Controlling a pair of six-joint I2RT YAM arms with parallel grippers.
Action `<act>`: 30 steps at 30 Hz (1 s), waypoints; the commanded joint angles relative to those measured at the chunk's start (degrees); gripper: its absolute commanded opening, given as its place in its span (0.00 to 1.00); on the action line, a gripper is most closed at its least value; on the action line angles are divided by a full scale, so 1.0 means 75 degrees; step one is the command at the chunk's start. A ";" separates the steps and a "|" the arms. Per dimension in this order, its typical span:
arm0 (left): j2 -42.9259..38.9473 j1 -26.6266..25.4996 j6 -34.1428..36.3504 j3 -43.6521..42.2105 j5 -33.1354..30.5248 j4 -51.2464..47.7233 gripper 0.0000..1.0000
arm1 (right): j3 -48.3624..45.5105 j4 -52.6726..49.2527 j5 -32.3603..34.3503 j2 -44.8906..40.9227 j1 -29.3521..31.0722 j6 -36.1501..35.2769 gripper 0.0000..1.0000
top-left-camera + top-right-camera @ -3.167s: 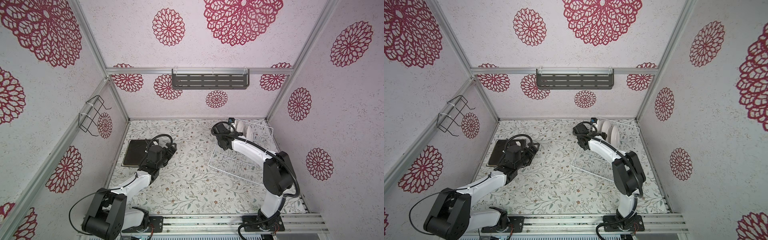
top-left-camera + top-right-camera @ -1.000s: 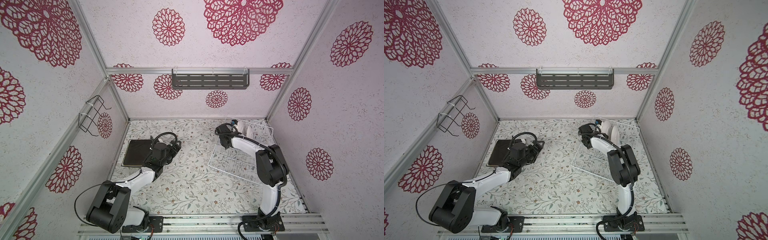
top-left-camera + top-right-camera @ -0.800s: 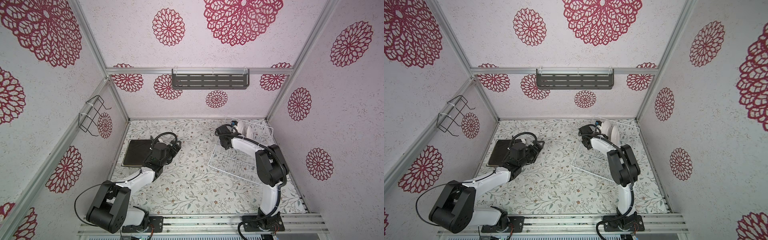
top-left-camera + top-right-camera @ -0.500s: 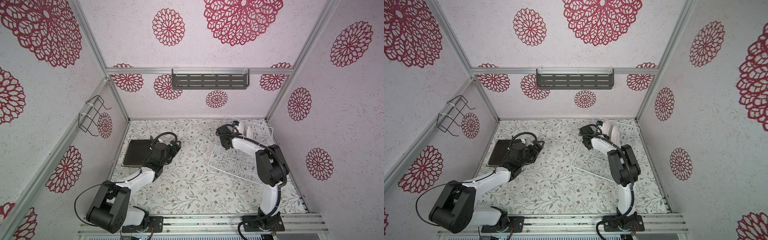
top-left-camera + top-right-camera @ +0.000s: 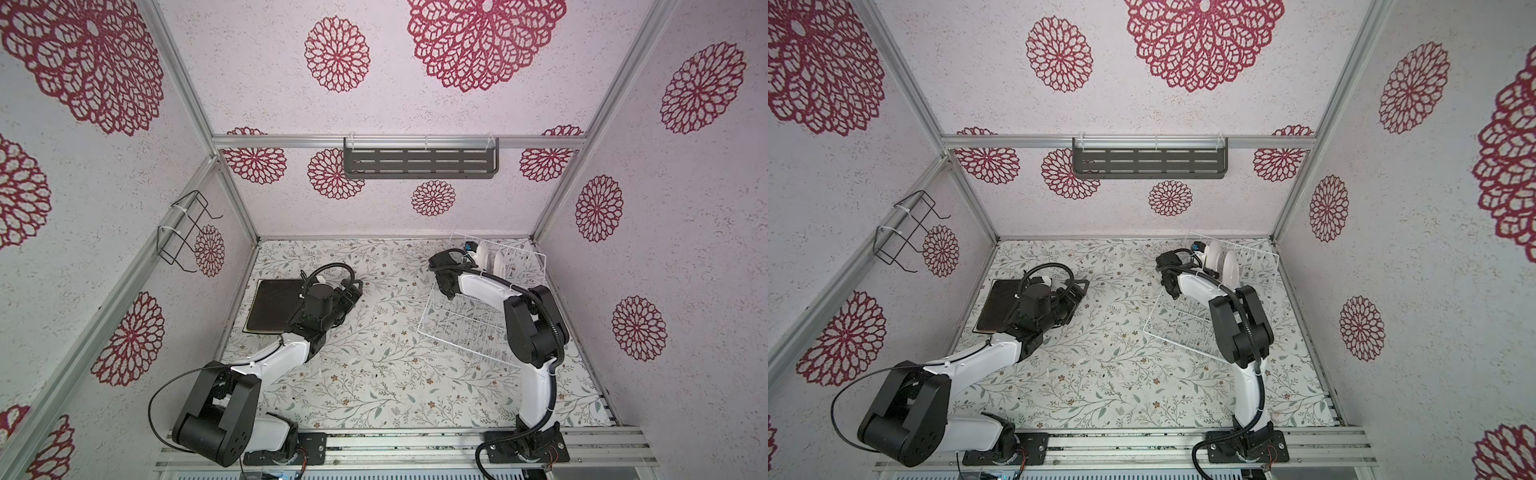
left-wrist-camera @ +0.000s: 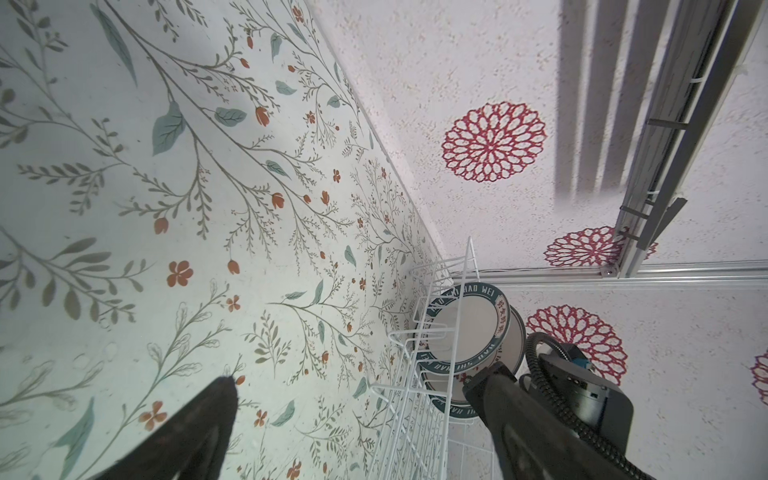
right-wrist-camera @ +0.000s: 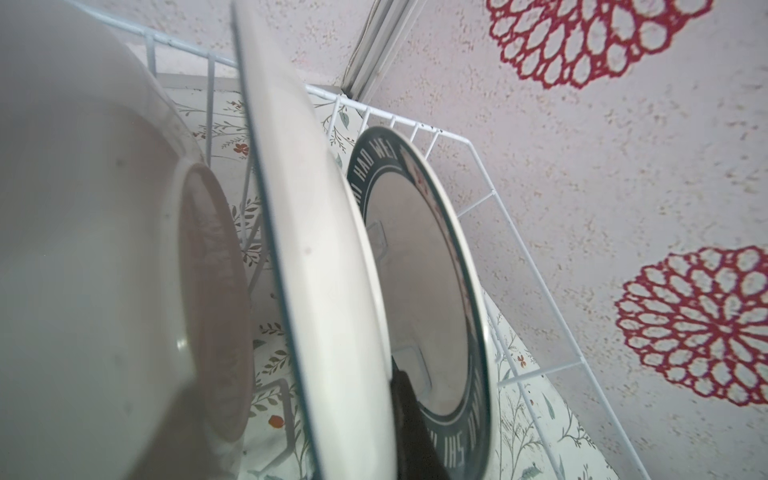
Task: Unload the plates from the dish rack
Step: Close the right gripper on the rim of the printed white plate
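The right gripper (image 5: 471,262) pinches the middle plate (image 7: 316,257) in the rack (image 5: 457,332).
The rack sits at 2 o'clock on the table (image 5: 374,365); three round plates (image 5: 498,265) stand upright at its far end. The left gripper (image 5: 352,292) gapes wide beside the black plate (image 5: 272,303), flat at 9 o'clock.

Three upright plates (image 7: 324,249) crowd the far end of the dish rack (image 5: 465,328), gaps narrow, the right tool (image 5: 468,261) wedged in one. The rack's near rows and the worktop (image 5: 374,365) left of it lie open.
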 commanded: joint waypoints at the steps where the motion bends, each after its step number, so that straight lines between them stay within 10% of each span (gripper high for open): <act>1: -0.0013 -0.0084 -0.0014 0.0130 0.0009 0.0187 0.97 | 0.0152 -0.0493 0.0178 0.0050 -0.0044 0.0189 0.06; 30: -0.0051 -0.0145 -0.0028 0.0112 0.0035 0.0211 0.97 | 0.0057 -0.0056 0.0702 -0.1015 0.0108 -0.0604 0.00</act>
